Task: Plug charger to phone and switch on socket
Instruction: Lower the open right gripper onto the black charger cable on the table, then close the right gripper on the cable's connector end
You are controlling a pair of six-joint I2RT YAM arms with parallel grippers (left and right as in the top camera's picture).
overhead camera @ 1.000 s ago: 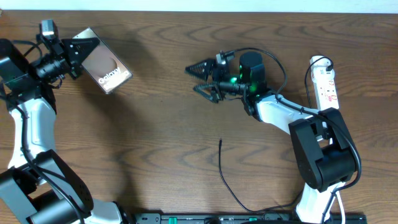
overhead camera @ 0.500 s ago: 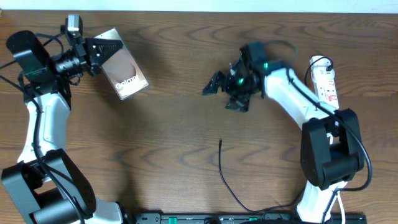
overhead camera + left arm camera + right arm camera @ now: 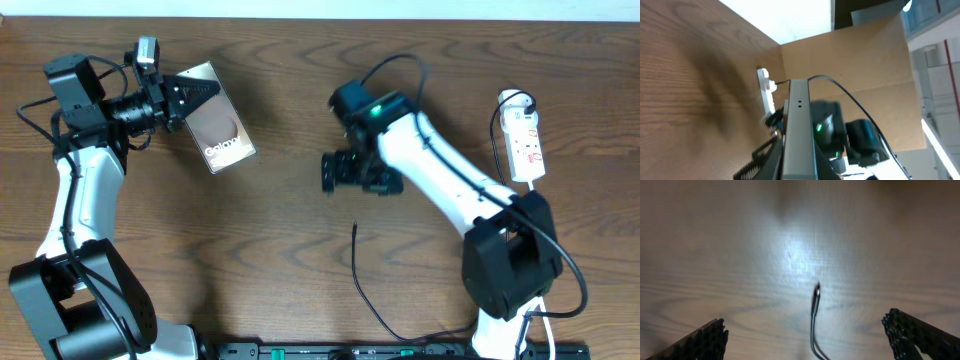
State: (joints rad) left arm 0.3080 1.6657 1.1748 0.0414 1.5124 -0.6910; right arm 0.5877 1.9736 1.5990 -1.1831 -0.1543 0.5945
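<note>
Charger (image 3: 813,322) cut off by bottom edge; phone (image 3: 798,135) fully visible from overhead.

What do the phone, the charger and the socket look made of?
The phone: glossy bronze face, likely glass or polished plastic, judging by its sheen. The charger: thin black cable, probably rubbery sheathing, since it lies curved. The socket: white, seemingly hard moulded plastic with red markings.

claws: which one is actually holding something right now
The left claw: it is shut on the edge of the phone. The right claw is wide open and empty, near the tip of the charger without touching it.
</note>
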